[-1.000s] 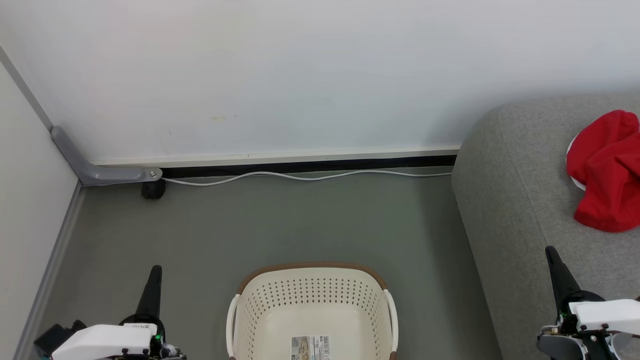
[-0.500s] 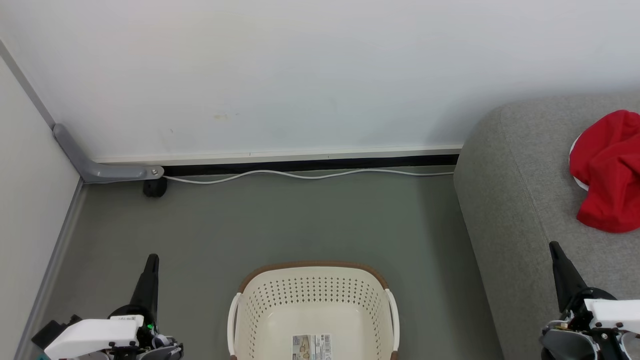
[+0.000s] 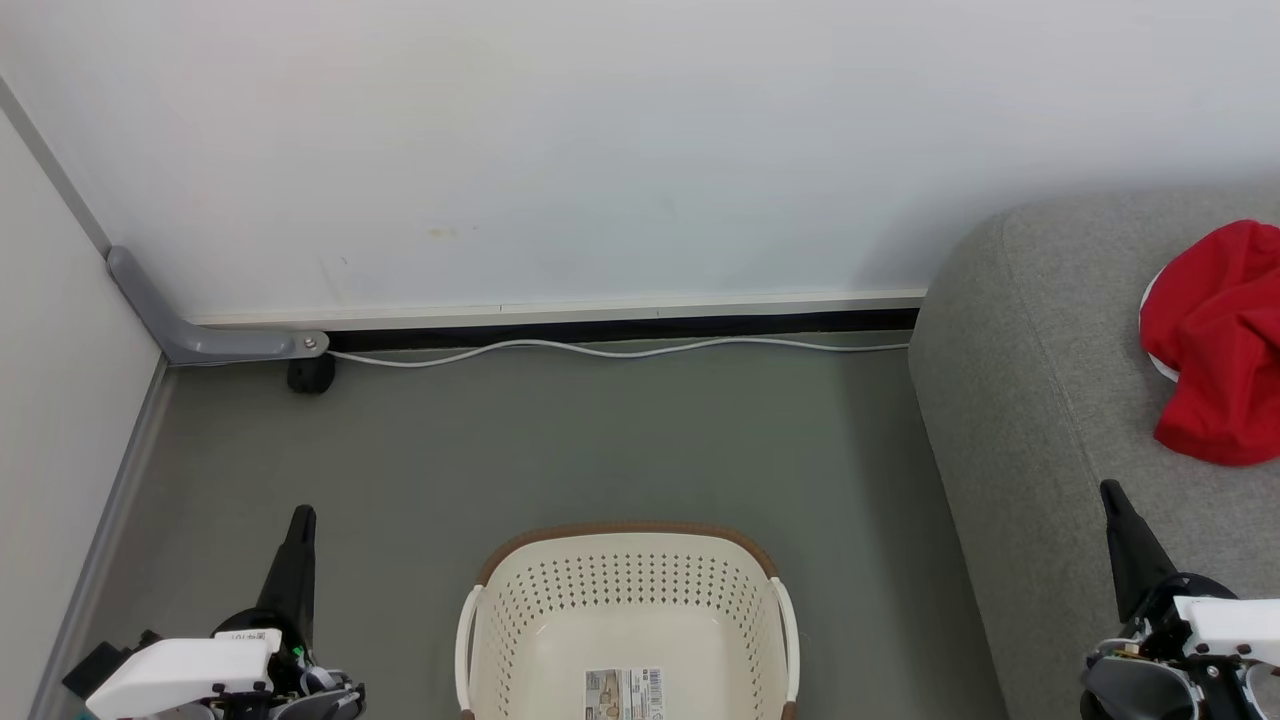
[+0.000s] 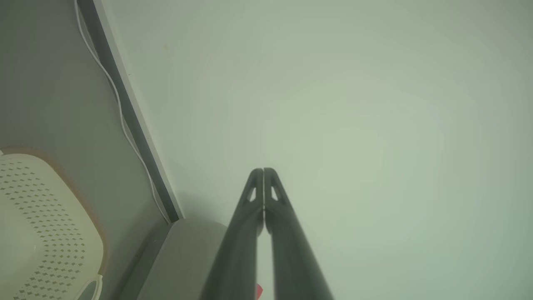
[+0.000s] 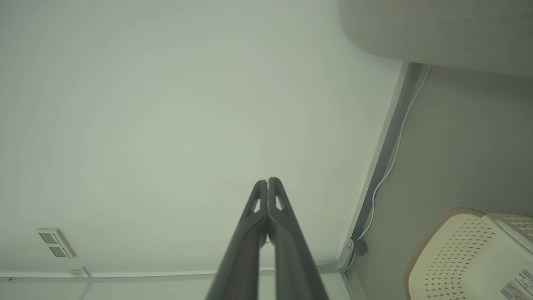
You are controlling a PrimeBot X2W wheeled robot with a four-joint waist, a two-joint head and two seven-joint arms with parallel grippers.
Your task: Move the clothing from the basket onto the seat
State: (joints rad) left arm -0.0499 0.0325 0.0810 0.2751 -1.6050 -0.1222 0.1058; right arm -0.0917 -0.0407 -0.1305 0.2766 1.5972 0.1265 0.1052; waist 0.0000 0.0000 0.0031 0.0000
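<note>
Bright red clothing (image 3: 1218, 340) lies crumpled on the grey seat (image 3: 1040, 400) at the right edge of the head view. The cream basket (image 3: 625, 620) with a brown rim stands on the floor at the bottom centre; a paper label (image 3: 623, 694) lies on its bare bottom. My left gripper (image 3: 301, 516) is shut with nothing in it, over the floor left of the basket. Over the seat's front part, my right gripper (image 3: 1108, 489) is also shut with nothing held. In the wrist views the left gripper (image 4: 263, 170) and right gripper (image 5: 267, 180) point at the white wall with their tips pressed together.
A white cable (image 3: 600, 352) runs along the baseboard at the back. A grey metal bracket (image 3: 200, 340) and a small black foot (image 3: 308, 374) sit in the back left corner. Grey-green floor (image 3: 600, 450) spreads between the wall, the basket and the seat.
Both grippers have drifted slightly up the head view, the left one also a little leftward. The head view has shifted a little. The clothing and basket stay put.
</note>
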